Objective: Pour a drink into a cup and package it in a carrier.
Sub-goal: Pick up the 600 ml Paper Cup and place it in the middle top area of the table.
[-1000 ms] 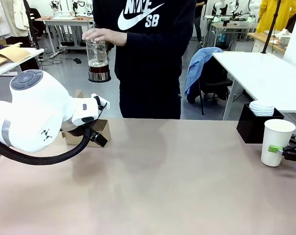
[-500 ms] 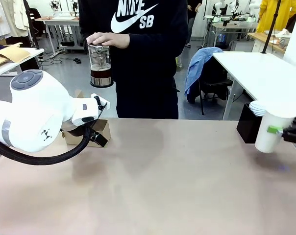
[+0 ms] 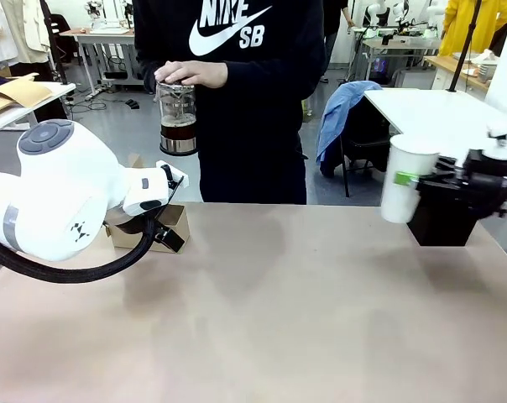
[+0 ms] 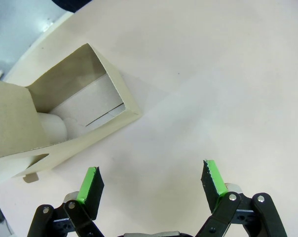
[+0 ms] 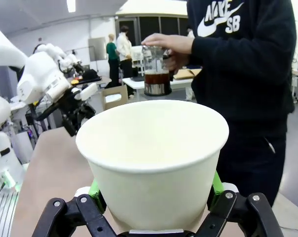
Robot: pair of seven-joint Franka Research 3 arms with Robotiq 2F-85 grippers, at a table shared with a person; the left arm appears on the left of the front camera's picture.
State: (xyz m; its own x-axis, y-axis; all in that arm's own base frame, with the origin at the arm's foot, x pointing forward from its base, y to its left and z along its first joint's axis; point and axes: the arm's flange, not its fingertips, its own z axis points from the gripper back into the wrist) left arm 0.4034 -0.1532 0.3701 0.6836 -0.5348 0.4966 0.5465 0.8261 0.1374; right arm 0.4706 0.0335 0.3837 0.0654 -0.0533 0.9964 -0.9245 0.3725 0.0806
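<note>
My right gripper [image 3: 415,179] is shut on the tall white cup [image 3: 404,176] and holds it upright in the air above the table's right side. In the right wrist view the cup [image 5: 154,153] sits between the green pads [image 5: 94,188], its mouth open and no liquid showing inside. Across the table a person's hands hold the glass jug [image 3: 178,117] with the dark drink [image 5: 156,79] at chest height. The brown carrier [image 4: 65,123] lies on the table just ahead of my left gripper [image 4: 151,180], which is open and holds nothing. The left arm [image 3: 69,201] hides most of the carrier [image 3: 174,220].
A black box [image 3: 442,220] stands on the table's right side, under the right arm. Beyond the table at the right are a white table [image 3: 446,117] and a chair draped with blue cloth [image 3: 346,109]. The person [image 3: 253,101] stands at the far edge.
The right gripper has lifted the cup off the table and carried it up and to the left. The person has lowered the jug slightly. The left arm has not moved.
</note>
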